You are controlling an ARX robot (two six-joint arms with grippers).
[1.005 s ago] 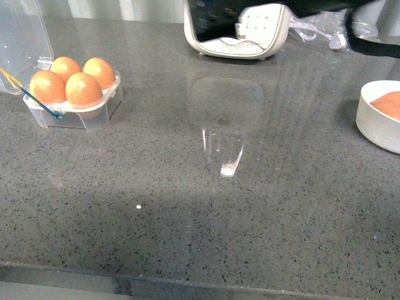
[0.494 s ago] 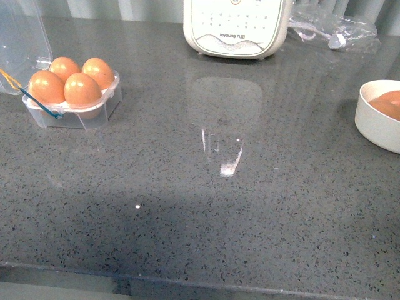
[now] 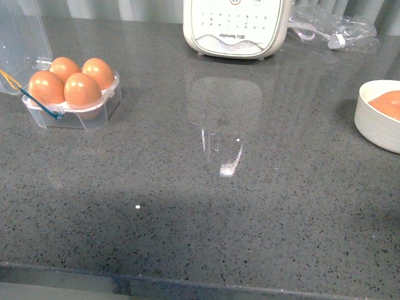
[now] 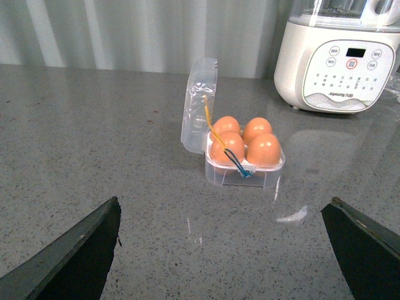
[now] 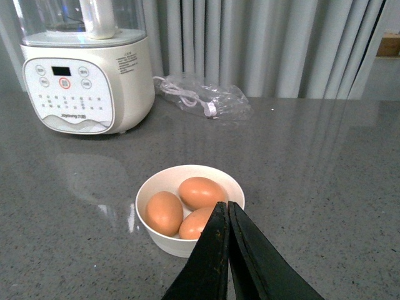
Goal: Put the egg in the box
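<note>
The box (image 3: 94,115) is a clear plastic carton at the table's far left, with its lid (image 4: 199,103) standing open and a blue-and-yellow cord (image 4: 219,139) across it. Several orange-brown eggs (image 4: 263,150) fill its cups. In the right wrist view, three more eggs (image 5: 201,190) lie in a round white bowl (image 5: 159,187). My right gripper (image 5: 227,207) is shut and empty, its tips just in front of the bowl. My left gripper (image 4: 224,200) is open and empty, well short of the box (image 4: 244,172). Neither gripper shows in the front view.
A white kitchen appliance (image 3: 237,28) stands at the back middle, with a clear plastic bag holding a cable (image 3: 331,28) to its right. The bowl (image 3: 375,122) sits at the right edge of the front view. The grey stone table's front edge (image 3: 187,281) runs along the bottom.
Two seconds ago a dark arm crossed the top of the front view in front of the appliance. It has since left that view. The box, eggs and bowl have not moved.
</note>
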